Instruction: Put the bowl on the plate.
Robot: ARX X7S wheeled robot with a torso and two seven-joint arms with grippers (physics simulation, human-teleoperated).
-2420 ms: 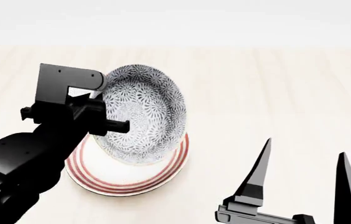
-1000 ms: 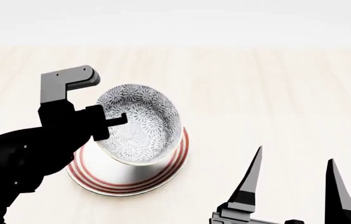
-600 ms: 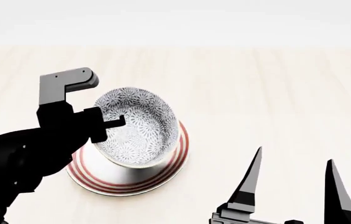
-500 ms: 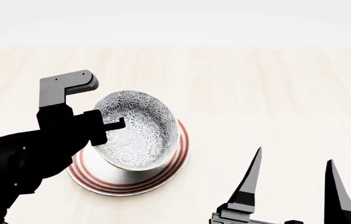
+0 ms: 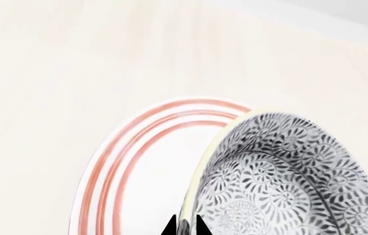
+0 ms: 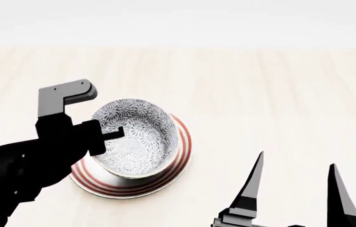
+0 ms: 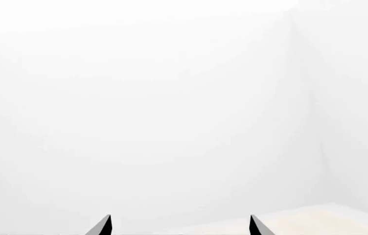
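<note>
The grey-and-white floral bowl point(image 6: 137, 139) sits over the white plate with red rings point(image 6: 181, 156), nearly level, its left rim pinched by my left gripper point(image 6: 116, 133). In the left wrist view the bowl point(image 5: 288, 181) fills the near side and the two black fingertips of the left gripper point(image 5: 185, 226) close on its pale rim, with the plate point(image 5: 145, 161) right behind it. Whether the bowl's base touches the plate is not visible. My right gripper point(image 6: 295, 177) stands open at the lower right, apart from both; its tips point(image 7: 180, 224) face a blank white background.
The pale wooden tabletop point(image 6: 279, 94) spreads around the plate, with a white wall behind it. No other objects show.
The left gripper has lowered and levelled the bowl from a steep tilt down onto the plate area. The right gripper has barely moved.
</note>
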